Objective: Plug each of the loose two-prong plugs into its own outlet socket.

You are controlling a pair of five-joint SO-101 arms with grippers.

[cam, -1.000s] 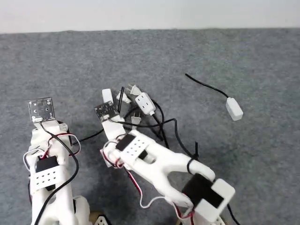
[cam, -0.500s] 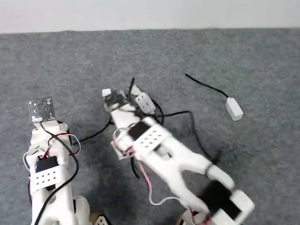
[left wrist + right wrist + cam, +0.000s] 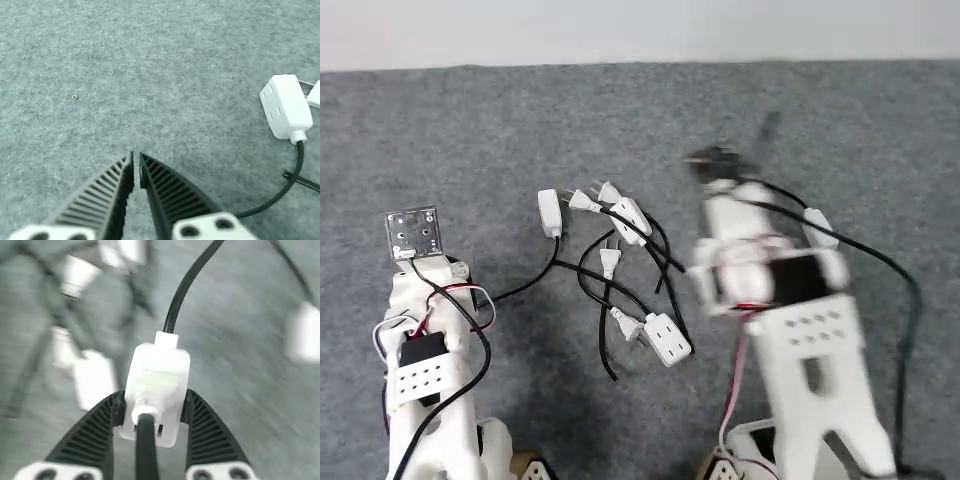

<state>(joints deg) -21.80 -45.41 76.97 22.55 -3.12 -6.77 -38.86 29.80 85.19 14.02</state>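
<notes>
White outlet socket (image 3: 157, 382) gripped between right gripper (image 3: 155, 400) fingers, long axis along them, black cord (image 3: 187, 282) end pointing roughly 1 o'clock across the carpet, left gripper (image 3: 136, 167) clenched empty.

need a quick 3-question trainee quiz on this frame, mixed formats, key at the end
1. True or false: the left gripper holds a plug.
2. The right gripper is shut on: A) a white connector on a black cord; B) a screwdriver; C) nothing.
3. Fill in: the white outlet socket near the left gripper lies ___ it (touching / apart from).
Key: 1 false; 2 A; 3 apart from.
</notes>
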